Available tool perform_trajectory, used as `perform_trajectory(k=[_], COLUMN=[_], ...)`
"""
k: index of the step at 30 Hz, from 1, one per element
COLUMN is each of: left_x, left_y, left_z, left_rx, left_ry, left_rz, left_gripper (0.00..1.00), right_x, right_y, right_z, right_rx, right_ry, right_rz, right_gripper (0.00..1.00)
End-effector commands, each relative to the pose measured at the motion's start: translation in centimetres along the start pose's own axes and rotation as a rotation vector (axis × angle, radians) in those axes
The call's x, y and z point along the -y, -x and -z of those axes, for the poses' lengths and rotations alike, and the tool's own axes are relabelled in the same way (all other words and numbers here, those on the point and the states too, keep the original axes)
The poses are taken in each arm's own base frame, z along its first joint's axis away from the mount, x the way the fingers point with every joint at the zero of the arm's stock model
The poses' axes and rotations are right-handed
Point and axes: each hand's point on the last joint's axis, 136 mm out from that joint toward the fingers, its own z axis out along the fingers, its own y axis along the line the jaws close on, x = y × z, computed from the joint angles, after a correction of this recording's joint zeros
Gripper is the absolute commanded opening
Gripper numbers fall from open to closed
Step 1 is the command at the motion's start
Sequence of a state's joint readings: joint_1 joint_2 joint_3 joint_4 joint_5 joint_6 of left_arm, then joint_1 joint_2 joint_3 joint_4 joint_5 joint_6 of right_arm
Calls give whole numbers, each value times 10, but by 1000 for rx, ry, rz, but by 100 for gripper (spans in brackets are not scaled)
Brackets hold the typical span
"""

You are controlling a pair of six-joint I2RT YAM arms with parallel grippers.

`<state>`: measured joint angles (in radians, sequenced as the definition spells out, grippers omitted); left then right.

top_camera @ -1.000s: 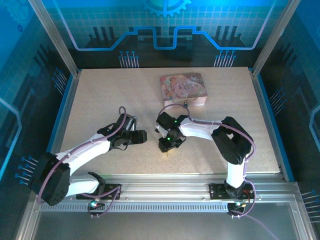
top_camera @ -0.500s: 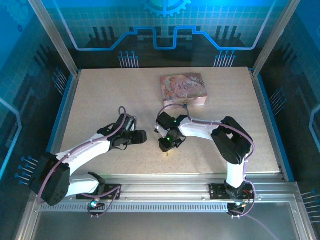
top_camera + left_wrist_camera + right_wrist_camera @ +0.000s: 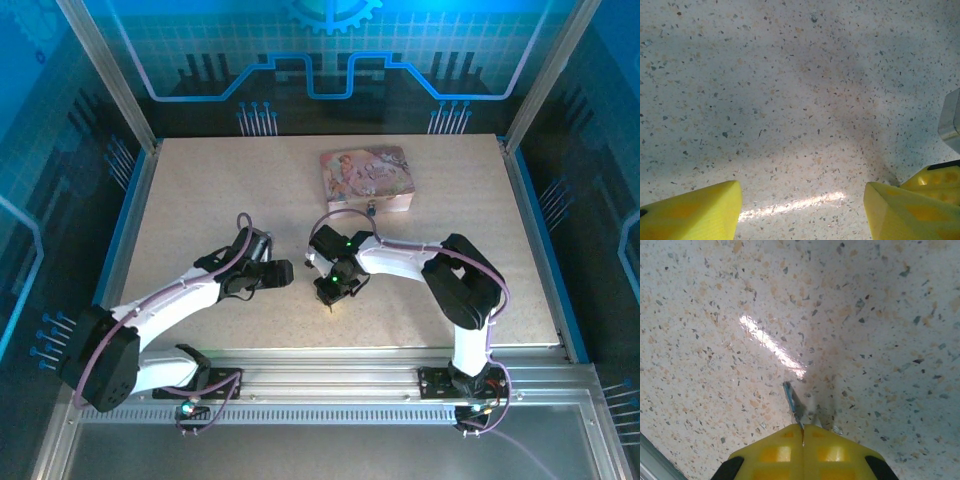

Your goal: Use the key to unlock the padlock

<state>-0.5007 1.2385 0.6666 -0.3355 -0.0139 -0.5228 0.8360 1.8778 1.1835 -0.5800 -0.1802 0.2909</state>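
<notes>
My right gripper (image 3: 802, 429) is shut on the key (image 3: 794, 402), a thin silvery-blue blade sticking out from between the yellow fingertips, just above the speckled table. From above, the right gripper (image 3: 331, 293) points down at the table's middle front. My left gripper (image 3: 284, 272) lies just to its left, open; in the left wrist view its yellow fingers (image 3: 695, 210) stand wide apart over bare table with nothing between them. A tiny dark thing with a brassy glint, apparently the padlock (image 3: 371, 208), sits at the near edge of the pink tin.
The pink illustrated tin (image 3: 365, 177) lies at the back centre of the table (image 3: 200, 200). Another gripper's yellow finger (image 3: 940, 177) and a grey metal part (image 3: 951, 120) show at the right edge of the left wrist view. Metal frame rails border the table.
The right gripper with the key has shifted slightly to the left, towards the left gripper. The left arm has not moved.
</notes>
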Motion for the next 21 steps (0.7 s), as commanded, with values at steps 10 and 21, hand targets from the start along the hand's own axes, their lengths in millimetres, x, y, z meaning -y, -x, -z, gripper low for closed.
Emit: perform_trajectory(k=[10,21], left_x=[34,116], left_y=[24,71], left_z=[40,100], left_rx=[156,144], left_ry=[-183,-599], left_rz=[-32,-99], left_gripper=[74,65], right_x=[-7,11], right_y=[9,42], right_z=[33,158], right_rx=[205,684], right_ry=[60,325], right_rz=[-11,-166], right_gripper=[0,0])
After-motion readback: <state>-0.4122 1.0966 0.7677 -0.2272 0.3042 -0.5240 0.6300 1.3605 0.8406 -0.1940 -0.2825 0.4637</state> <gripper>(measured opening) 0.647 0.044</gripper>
